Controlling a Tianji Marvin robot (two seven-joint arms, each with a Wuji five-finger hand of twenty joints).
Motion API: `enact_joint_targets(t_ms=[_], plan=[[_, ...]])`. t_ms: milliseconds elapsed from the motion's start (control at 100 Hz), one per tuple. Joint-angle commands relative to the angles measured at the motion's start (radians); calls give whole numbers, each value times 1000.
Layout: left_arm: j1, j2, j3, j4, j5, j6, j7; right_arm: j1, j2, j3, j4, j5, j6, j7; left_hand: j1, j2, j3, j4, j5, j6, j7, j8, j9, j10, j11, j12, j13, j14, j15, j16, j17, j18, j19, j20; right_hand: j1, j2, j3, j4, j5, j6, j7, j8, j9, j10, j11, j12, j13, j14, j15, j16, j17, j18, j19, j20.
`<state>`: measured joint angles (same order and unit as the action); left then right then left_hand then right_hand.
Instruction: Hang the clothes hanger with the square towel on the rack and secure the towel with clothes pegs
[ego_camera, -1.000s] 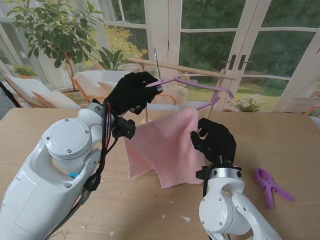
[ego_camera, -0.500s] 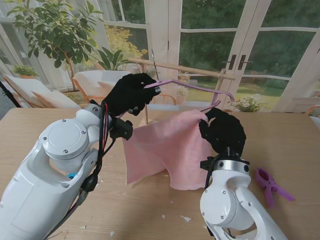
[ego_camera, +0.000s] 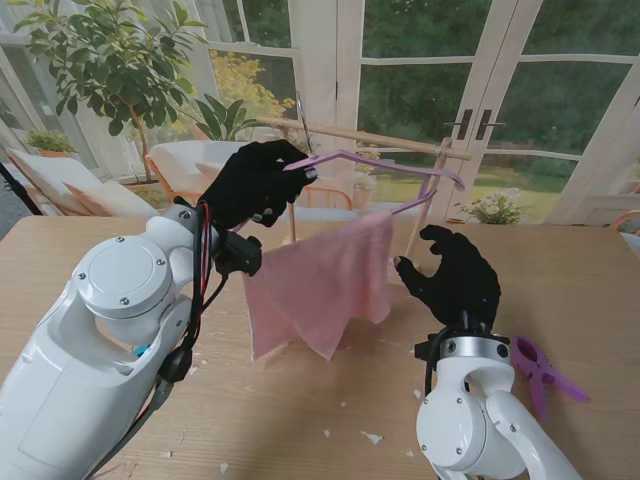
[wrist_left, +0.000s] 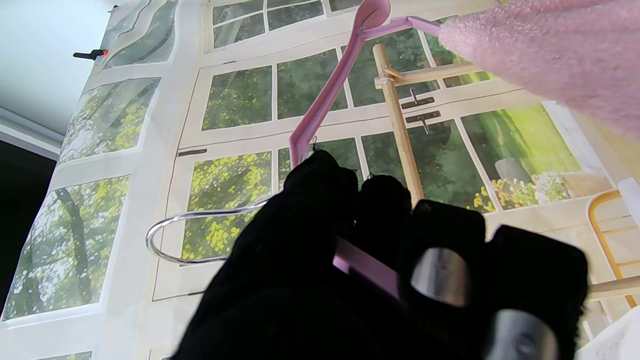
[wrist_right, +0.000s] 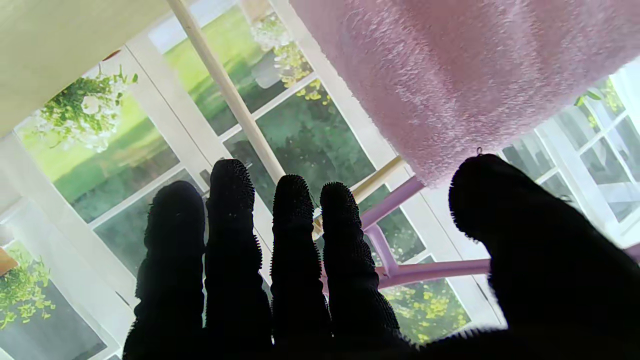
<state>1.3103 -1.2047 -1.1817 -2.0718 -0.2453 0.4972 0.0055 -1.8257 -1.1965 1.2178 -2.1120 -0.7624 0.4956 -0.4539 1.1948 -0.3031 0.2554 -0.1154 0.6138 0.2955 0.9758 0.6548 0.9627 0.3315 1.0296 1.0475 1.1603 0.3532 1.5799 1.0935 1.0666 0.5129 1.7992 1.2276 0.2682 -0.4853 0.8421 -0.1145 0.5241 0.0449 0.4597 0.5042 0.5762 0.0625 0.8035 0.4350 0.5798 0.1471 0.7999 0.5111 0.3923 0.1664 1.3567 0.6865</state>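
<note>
Gripping pink hanger (ego_camera: 375, 165) near hook with left hand (ego_camera: 255, 182) – holding it aloft just nearer than rack bar (ego_camera: 390, 139), long axis running parallel. Towel (ego_camera: 315, 285) draping off lower bar. Hovering right hand (ego_camera: 455, 275) spread, empty – peg (ego_camera: 540, 372) lying nearest it.

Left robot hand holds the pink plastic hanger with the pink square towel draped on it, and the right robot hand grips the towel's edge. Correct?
Not quite. The right robot hand is open, clear of the pink square towel, per the stand view. The left robot hand does hold the pink plastic hanger.
</note>
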Motion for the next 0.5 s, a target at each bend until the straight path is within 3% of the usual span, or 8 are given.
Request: enact_joint_targets(t_ms=[0, 170, 490], plan=[[-9, -10, 4, -5, -3, 0, -5, -30, -5, -6, -16, 0, -31, 2, 28, 23, 31, 31, 33, -69, 33, 13, 13, 10, -3, 12, 76, 70, 64, -3, 14, -110, 295, 71, -8, 20, -10, 60, -16, -25, 27, 5, -19, -3, 11, -8, -15, -3, 6, 7, -10, -11, -9, 28], [-21, -5, 24, 3, 29, -1, -21, -54, 1, -12, -33, -23, -75, -10, 27, 23, 31, 31, 34, -69, 34, 13, 13, 10, -3, 12, 76, 70, 64, -4, 14, -110, 295, 71, 22, 24, 9, 67, 7, -59, 56, 17, 6, -15, 21, -4, -2, -5, 11, 10, -1, -11, -10, 35], [-30, 5, 62, 42, 121, -26, -45, -71, -6, 8, -80, -98, -104, -117, 26, 22, 32, 31, 35, -71, 34, 13, 14, 9, -3, 12, 76, 70, 64, -4, 14, -111, 295, 71, 55, -11, 68, 67, -30, -70, 48, 19, -78, -11, -4, -9, -102, -22, -38, -6, -78, -27, -81, 33]])
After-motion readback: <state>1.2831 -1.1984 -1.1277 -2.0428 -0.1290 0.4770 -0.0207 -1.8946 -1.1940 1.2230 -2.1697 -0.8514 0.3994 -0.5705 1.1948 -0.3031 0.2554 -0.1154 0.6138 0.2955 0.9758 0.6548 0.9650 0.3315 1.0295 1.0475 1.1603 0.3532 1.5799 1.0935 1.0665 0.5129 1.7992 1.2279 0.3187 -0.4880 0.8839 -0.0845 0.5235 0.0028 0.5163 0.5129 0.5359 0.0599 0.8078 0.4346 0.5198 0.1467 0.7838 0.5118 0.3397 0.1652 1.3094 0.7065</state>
